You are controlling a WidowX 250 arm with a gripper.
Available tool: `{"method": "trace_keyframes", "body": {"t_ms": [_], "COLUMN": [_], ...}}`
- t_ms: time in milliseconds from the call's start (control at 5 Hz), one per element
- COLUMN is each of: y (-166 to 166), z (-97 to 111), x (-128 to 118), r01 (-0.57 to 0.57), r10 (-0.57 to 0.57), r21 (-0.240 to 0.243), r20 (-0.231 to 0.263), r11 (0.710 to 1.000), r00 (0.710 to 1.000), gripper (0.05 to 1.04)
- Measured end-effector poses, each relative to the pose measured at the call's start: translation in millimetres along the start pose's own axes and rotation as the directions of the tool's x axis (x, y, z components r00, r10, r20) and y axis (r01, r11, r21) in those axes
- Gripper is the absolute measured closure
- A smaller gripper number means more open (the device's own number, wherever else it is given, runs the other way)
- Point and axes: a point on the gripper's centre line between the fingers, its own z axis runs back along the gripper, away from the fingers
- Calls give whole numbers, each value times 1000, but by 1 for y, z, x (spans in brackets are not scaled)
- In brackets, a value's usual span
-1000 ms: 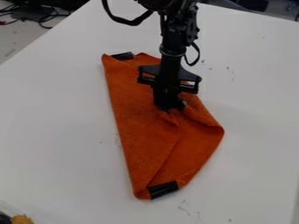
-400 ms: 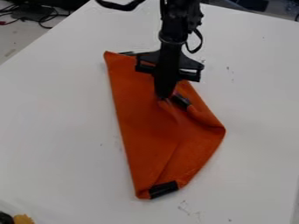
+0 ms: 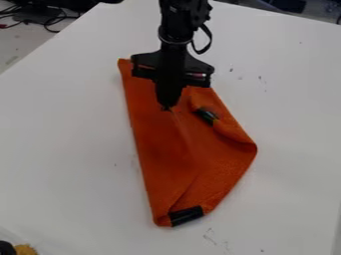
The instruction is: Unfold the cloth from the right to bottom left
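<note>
My gripper [image 3: 166,106] hangs over the upper middle of the orange cloth [image 3: 160,154], its narrow tip pointing down and shut on a small pinch of the fabric. A thin raised crease runs from the tip down to the right. The cloth lies folded, with a long straight left edge and a bulging, rolled right edge. One black-banded piece [image 3: 206,116] rests on the cloth to the right of the tip. Another black band [image 3: 186,215] marks the bottom corner. The gripper's body covers part of the cloth's upper end.
The cloth lies on a white table [image 3: 67,149]. A yellow-brown item [image 3: 25,249] beside something black is at the bottom left corner. Dark cables [image 3: 47,20] lie beyond the table edge at the top left.
The gripper has moved up and then left, with the crease shifting left along with it. The black-banded piece to its right has come into fuller view.
</note>
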Motion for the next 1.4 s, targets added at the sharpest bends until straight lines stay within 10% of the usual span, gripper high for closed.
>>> {"method": "trace_keyframes", "body": {"t_ms": [600, 1200, 1400], "y": [99, 175, 184], "z": [14, -29, -45], "x": [-36, -64, -68], "r01": [-130, -179, -178], "r10": [129, 181, 180], "r21": [40, -42, -67], "r20": [44, 44, 22], "r11": [991, 983, 982], "r00": [991, 983, 983], "gripper": [998, 968, 777]}}
